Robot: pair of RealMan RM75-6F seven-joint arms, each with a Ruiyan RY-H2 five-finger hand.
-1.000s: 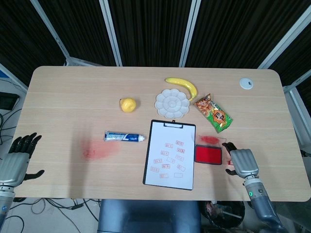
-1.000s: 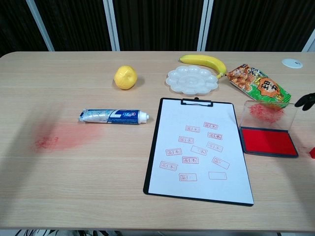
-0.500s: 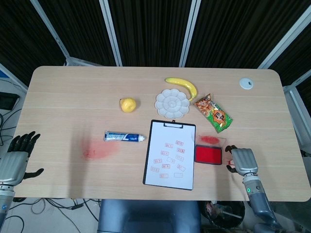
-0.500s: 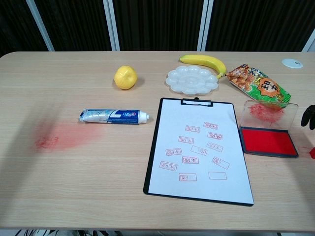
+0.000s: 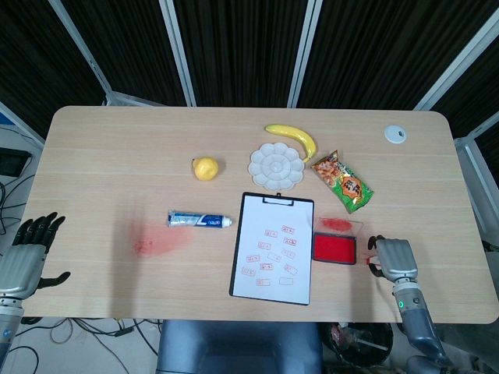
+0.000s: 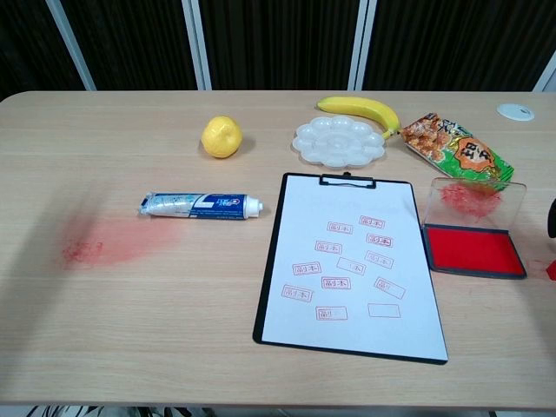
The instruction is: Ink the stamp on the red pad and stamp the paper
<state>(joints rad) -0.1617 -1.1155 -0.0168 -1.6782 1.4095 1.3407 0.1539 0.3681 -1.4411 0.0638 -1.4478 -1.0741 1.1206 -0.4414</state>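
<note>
Two hands show in the head view. The left hand (image 5: 25, 251) sits at the lower left edge of the frame, off the table's corner, fingers spread and holding nothing, much as it was a second ago. The right hand (image 5: 392, 256) is at the lower right, just right of the red ink pad (image 5: 335, 248). Over the last second it has slid down and to the right, away from the pad. Its fingers curl around something small and red at its left side, probably the stamp (image 5: 368, 263), though the view is too coarse to be sure it is gripped. The clipboard (image 5: 273, 248) lies lower centre, its paper (image 5: 274, 253) already carrying a cluster of red imprints. Above it sit a white paint palette (image 5: 276, 165), a banana (image 5: 293, 137) and a snack packet (image 5: 342, 181); a lemon (image 5: 206, 168) and a toothpaste tube (image 5: 199, 220) lie to the left, above a red smear (image 5: 158, 240) on the wood.

Next, the chest view: the right hand has all but left the frame, only a dark sliver remaining at the right edge where fingers showed earlier. A red corner at the same edge may be the stamp. The pad's clear lid (image 6: 477, 202) stands open behind the red surface. This retreat suggests no inking or stamping is under way right now.
</note>
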